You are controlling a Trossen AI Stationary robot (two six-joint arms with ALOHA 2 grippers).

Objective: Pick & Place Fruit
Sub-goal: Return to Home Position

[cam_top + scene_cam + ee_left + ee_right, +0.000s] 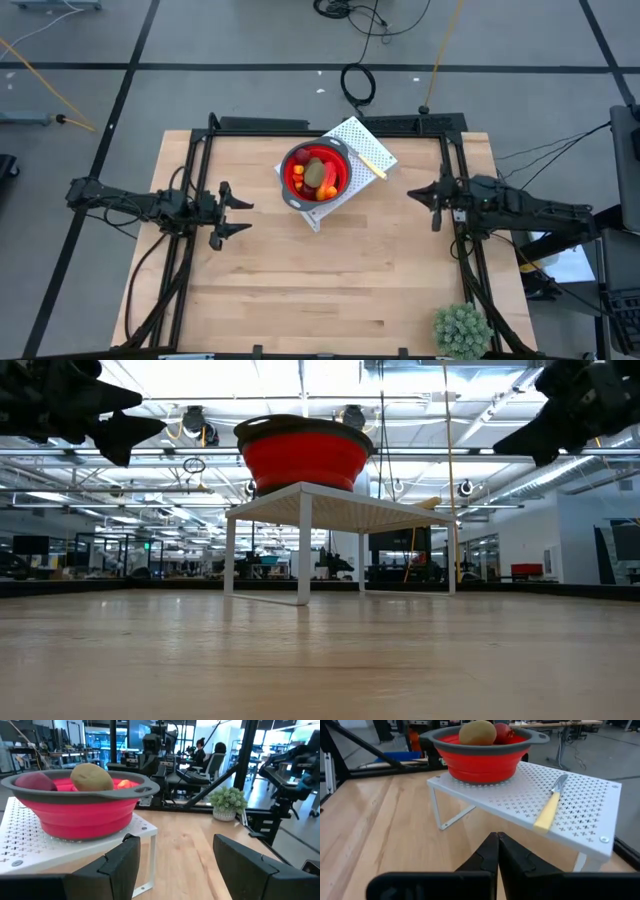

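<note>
Fruit (318, 176) lies piled in the red bowl (290, 180) on the white shelf (352, 133), between the two grippers. It is just ahead of the left gripper (241, 216), spread wide and empty, and of the right gripper (413, 195), pressed closed on nothing.

left gripper (176, 845) in the foreground, fingers (117, 867) spread wide, wooden table (192, 847) showing through the gap. Red strainer bowl (85, 817) with grey rim sits on the white perforated shelf (30, 852), just beyond one finger. In the bowl: olive-brown oval fruit (91, 776), dark red ball (35, 782), orange bit (126, 783). Spiky green plant ball (227, 800) at the table's far edge, right arm (287, 765) near it. Seated person (200, 750) in the background
</note>
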